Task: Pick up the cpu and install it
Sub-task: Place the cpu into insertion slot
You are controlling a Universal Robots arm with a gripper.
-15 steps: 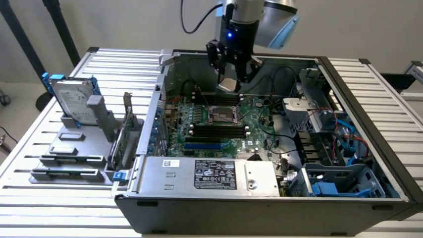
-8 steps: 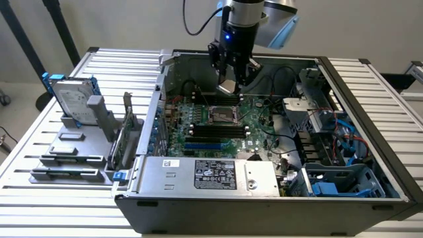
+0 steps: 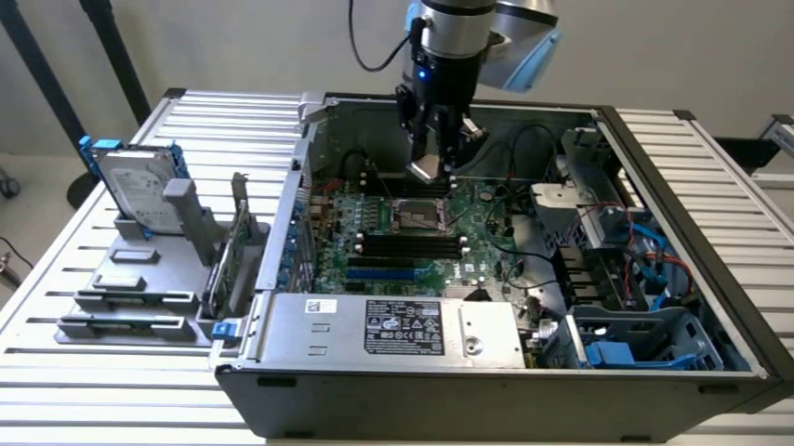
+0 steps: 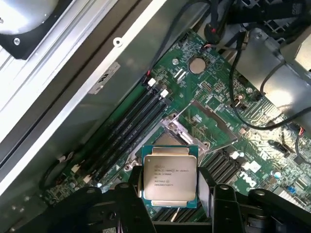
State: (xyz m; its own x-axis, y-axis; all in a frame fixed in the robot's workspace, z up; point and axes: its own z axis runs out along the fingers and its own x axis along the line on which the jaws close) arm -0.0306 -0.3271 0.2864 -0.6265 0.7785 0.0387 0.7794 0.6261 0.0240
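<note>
- Between the fingers of your hand (image 4: 170, 188), above the motherboard socket (image 4: 187, 128), sits the cpu (image 4: 170, 170). It is clamped by two opposite edges, and its metal lid with the printed markings faces the wrist camera.
- Your hand stands fairly wide, closed across the chip's full width. In the exterior view it hangs just over the socket, apart from it.
- Treat the cpu as light, stiff and flat, but fragile. I judge the underside contacts and the socket's pins to be the vulnerable parts, so the bare edges you already hold are the right place to grip. Those thin, smooth sides could slip if the chip tilts.
- Around the socket spreads the green motherboard (image 4: 218, 92), with black memory slots (image 4: 129, 131) just beside the socket.
- All of it lies inside the open computer case (image 3: 496, 409), which rests on a slatted surface (image 3: 50, 279).
- A hard drive (image 3: 130, 190) with blue brackets stands well apart, on the exterior view's left.
</note>
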